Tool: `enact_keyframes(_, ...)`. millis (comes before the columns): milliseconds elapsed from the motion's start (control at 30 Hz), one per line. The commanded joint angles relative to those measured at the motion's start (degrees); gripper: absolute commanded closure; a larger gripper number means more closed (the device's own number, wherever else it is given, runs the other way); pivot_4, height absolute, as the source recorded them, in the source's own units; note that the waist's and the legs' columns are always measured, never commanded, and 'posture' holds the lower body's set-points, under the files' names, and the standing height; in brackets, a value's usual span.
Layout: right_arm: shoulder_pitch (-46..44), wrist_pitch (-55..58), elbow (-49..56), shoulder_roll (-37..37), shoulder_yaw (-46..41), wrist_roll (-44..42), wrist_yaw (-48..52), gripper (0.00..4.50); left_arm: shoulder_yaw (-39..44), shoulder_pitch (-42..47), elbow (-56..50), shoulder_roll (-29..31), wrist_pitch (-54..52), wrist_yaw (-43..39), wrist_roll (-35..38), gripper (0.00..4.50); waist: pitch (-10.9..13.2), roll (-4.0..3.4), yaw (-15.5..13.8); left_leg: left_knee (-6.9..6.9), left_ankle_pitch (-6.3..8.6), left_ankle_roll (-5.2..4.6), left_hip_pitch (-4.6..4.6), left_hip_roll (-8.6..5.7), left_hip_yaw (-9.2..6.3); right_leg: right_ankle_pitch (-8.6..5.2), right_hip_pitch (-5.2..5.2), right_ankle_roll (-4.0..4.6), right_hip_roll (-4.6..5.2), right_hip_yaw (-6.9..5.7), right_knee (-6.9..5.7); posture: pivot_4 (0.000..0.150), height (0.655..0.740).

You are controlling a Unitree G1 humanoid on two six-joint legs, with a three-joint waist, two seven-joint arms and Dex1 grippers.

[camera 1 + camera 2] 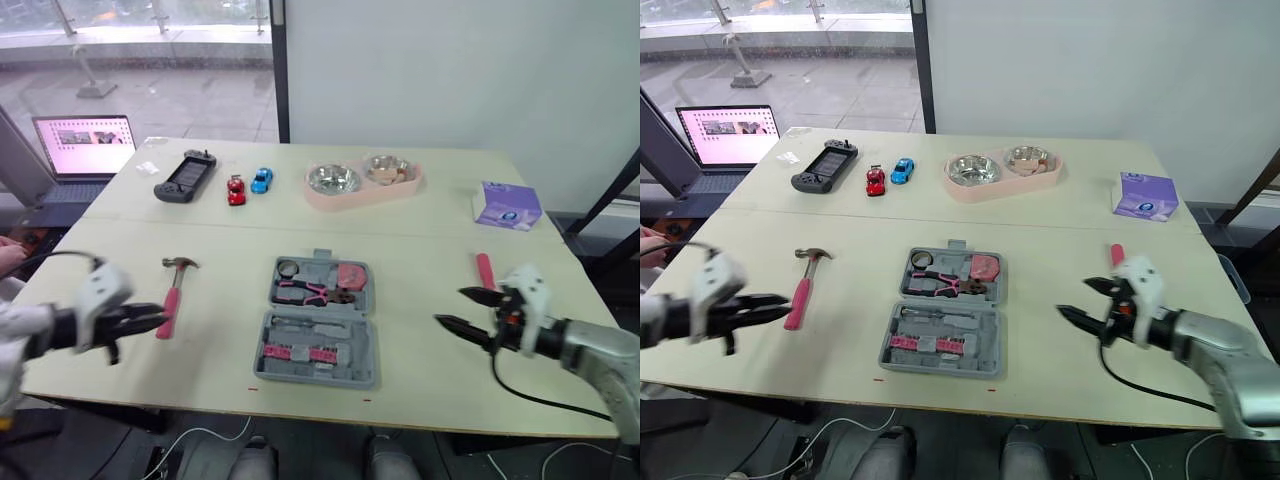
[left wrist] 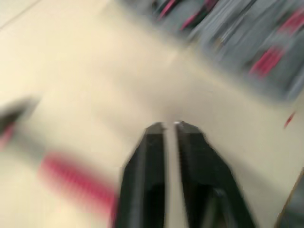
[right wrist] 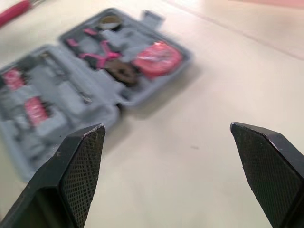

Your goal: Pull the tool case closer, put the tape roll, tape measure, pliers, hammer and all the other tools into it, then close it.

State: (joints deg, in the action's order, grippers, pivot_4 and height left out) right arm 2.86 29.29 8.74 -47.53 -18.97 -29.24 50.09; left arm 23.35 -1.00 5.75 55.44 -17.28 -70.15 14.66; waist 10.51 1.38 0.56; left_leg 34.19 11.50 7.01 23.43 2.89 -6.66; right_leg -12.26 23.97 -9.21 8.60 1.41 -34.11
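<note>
The grey tool case point(image 1: 318, 322) lies open at the table's middle front. Its far half holds a black tape roll point(image 1: 288, 268), pink-handled pliers point(image 1: 315, 291) and a pink tape measure point(image 1: 350, 274). A pink-handled hammer point(image 1: 172, 295) lies on the table left of the case. My left gripper point(image 1: 158, 318) is shut and holds nothing, its tips just beside the hammer's handle point(image 2: 76, 183). My right gripper point(image 1: 452, 307) hangs open right of the case point(image 3: 95, 80), nothing between its fingers. Another pink-handled tool point(image 1: 485, 270) lies just beyond it.
Along the far side stand a laptop point(image 1: 85, 145), a black game controller point(image 1: 185, 175), a red toy car point(image 1: 236, 190), a blue toy car point(image 1: 261, 180), a pink double bowl point(image 1: 362, 180) and a purple box point(image 1: 508, 205). A black cable point(image 1: 530, 395) trails from my right arm.
</note>
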Motion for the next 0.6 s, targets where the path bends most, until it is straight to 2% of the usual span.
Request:
enact_keyframes(33,2.0,-6.5,-7.4,-2.3,-6.3,1.4,4.0,0.0,9.8,-5.3,2.9,2.1,4.6,0.8,0.7,2.0,0.0,0.0,0.0,0.0,0.0,0.0,0.0,0.0,0.01,0.0,0.02,0.0,0.0,0.0,0.0,0.15,0.74)
enact_keyframes(133,4.6,-10.3,-14.1,-4.3,-8.9,2.7,7.3,0.0,16.0,-10.3,8.6,2.8,7.6,1.3,0.8,0.41,0.0,-0.03,0.6,0.0,0.01,0.02,-0.02,0.01,0.05,0.01,0.1,0.02,0.01,0.0,-0.01,0.15,0.74)
enact_keyframes(167,5.2,-11.4,-16.2,-4.8,-9.5,3.1,8.1,0.0,17.4,-11.5,10.0,2.8,8.3,1.5,1.0,0.05,0.0,-0.03,0.7,-0.01,0.01,0.02,-0.02,0.01,0.07,0.01,0.13,0.03,0.02,0.0,-0.01,0.15,0.74)
enact_keyframes(400,6.3,-15.9,-23.7,-6.1,-10.4,5.5,10.6,0.0,20.2,-17.2,14.1,2.9,12.4,1.8,0.6,0.05,0.0,-0.04,1.8,-0.01,0.04,0.05,0.01,0.02,0.15,0.01,0.22,0.03,0.08,0.0,0.04,0.15,0.74)
enact_keyframes(600,5.6,-16.2,-22.9,-4.2,-9.4,5.5,9.4,0.0,19.3,-18.7,12.9,1.4,12.3,2.2,2.0,0.05,0.0,-0.04,2.1,-0.08,0.03,0.05,0.01,0.03,0.17,0.01,0.29,0.04,0.08,0.01,0.03,0.15,0.74)
